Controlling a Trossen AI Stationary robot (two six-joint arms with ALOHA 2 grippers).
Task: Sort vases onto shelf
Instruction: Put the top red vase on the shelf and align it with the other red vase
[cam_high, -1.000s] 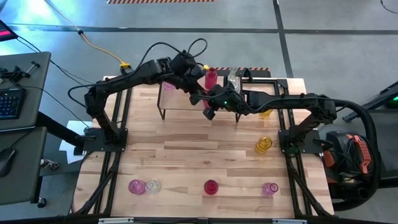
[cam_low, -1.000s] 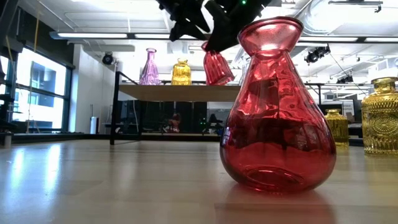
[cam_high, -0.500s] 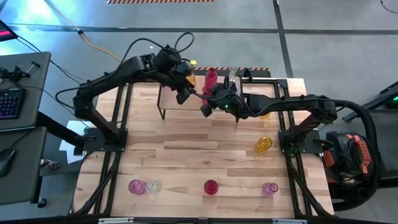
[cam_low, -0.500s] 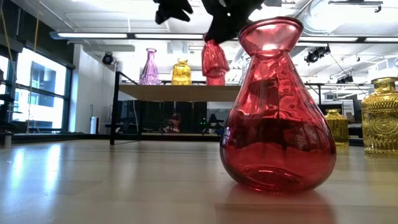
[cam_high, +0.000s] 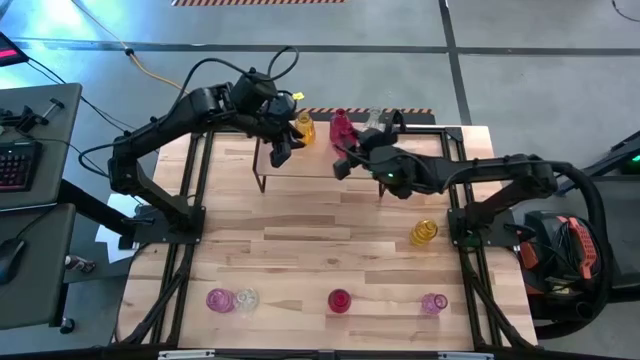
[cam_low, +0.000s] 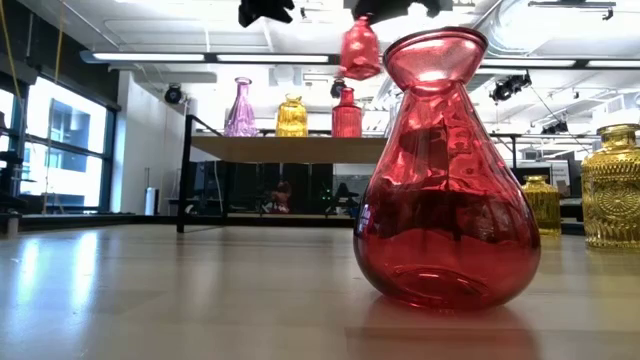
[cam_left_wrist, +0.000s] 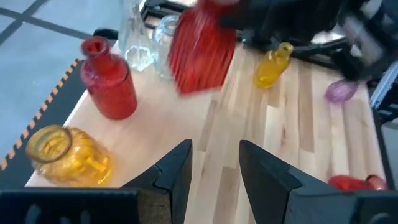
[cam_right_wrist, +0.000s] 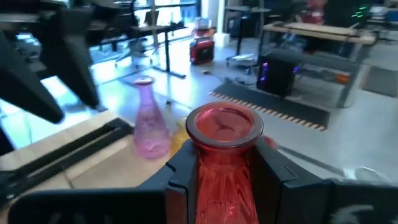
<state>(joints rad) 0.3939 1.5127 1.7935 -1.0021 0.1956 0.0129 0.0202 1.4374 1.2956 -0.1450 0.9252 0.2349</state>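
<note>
Several vases (cam_high: 338, 300) still sit on the desk (cam_high: 300, 250), so lots left. Shelf (cam_low: 290, 148) holds a few: pink, amber, red. Right tool (cam_right_wrist: 221, 177) clamps a red vase (cam_right_wrist: 219, 168) above it; left tool (cam_left_wrist: 214, 165) hangs released nearby.

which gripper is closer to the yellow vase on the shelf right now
Left. The left gripper hovers open just beside the yellow vase on the shelf; the right gripper holds a red vase farther along.
</note>
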